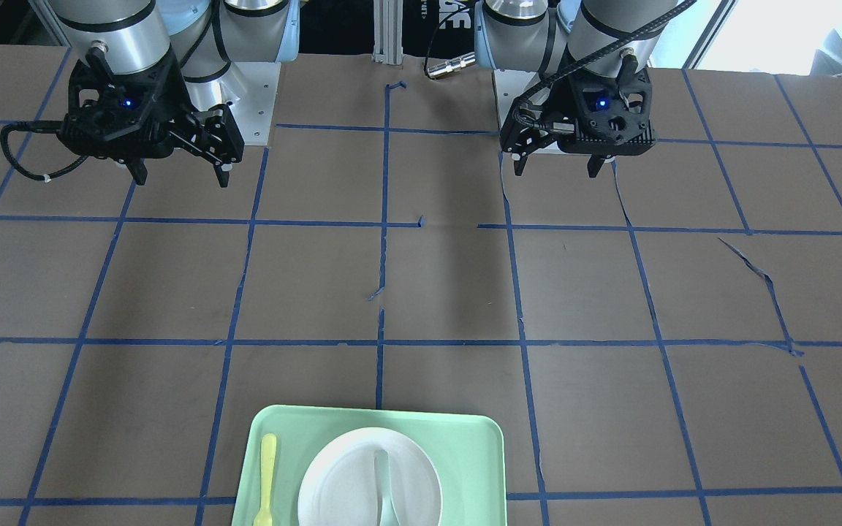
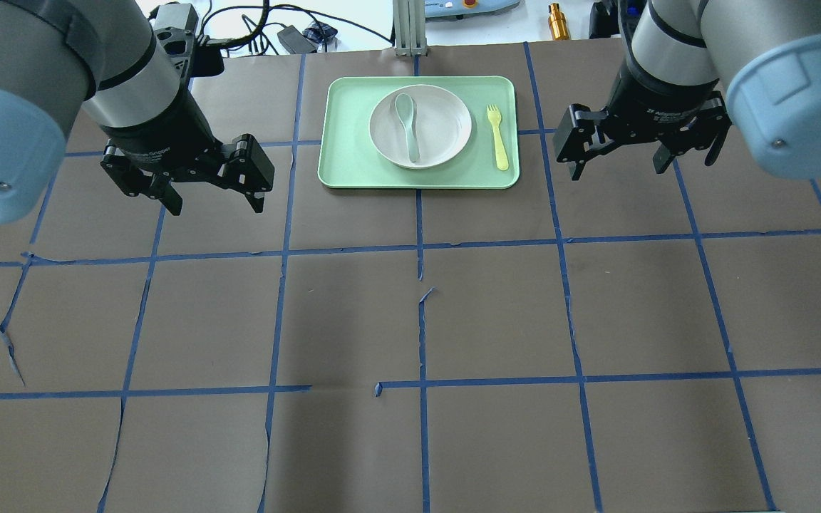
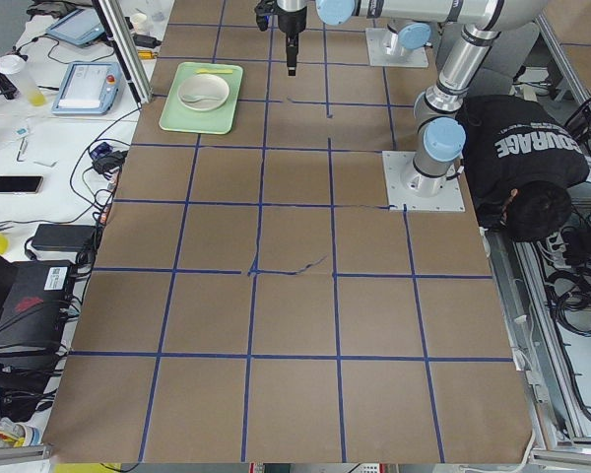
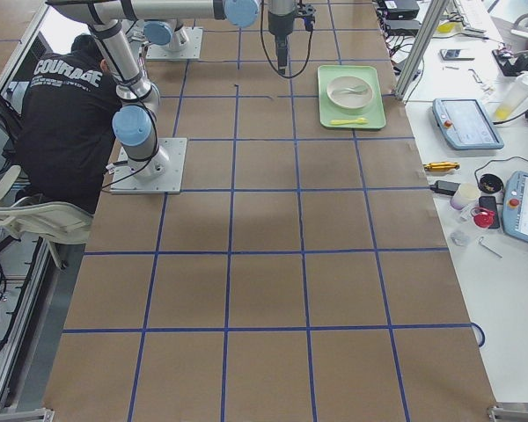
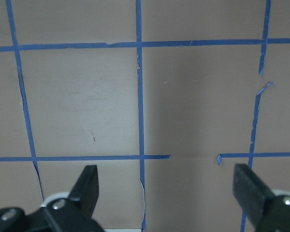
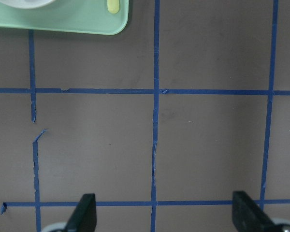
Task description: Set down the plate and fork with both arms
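Note:
The off-white plate (image 2: 445, 127) sits in the middle of the light green tray (image 2: 345, 146) at the table's far centre, with a pale grey-green spoon (image 2: 407, 125) lying in it. The yellow fork (image 2: 497, 137) lies on the tray right of the plate. In the front-facing view the plate (image 1: 340, 482) and fork (image 1: 267, 475) show at the bottom edge. My left gripper (image 2: 217, 209) hangs open and empty left of the tray. My right gripper (image 2: 617, 171) hangs open and empty right of the tray. Both are above the table and apart from the tray.
The brown table cover (image 2: 417, 320) has a blue tape grid with small tears. The right wrist view shows the tray's corner (image 6: 77, 19) and the fork's end (image 6: 113, 5) at its top left. A person in black (image 3: 532, 163) sits beside the robot's bases.

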Robot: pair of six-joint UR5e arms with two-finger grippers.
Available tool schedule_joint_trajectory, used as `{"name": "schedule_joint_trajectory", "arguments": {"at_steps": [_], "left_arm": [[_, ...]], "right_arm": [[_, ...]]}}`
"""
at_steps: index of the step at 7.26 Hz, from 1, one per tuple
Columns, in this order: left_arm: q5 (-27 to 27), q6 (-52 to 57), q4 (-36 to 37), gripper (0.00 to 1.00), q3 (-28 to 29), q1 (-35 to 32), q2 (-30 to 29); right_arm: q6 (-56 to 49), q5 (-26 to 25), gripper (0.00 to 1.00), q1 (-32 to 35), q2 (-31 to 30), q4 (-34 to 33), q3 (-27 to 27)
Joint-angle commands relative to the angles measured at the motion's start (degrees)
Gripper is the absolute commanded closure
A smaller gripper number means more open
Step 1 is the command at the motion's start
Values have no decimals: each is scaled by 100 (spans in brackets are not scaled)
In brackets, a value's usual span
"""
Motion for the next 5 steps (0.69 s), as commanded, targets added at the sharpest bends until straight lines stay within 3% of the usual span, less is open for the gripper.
{"name": "schedule_joint_trajectory", "arguments": {"at_steps": [1, 5], "left_arm": [[0, 0, 8, 0, 7, 0, 10], [0, 0, -1, 0, -54, 0, 54]], "right_arm": [[9, 14, 0, 4, -7, 164, -1], [9, 23, 0, 4, -7, 164, -36]]}}
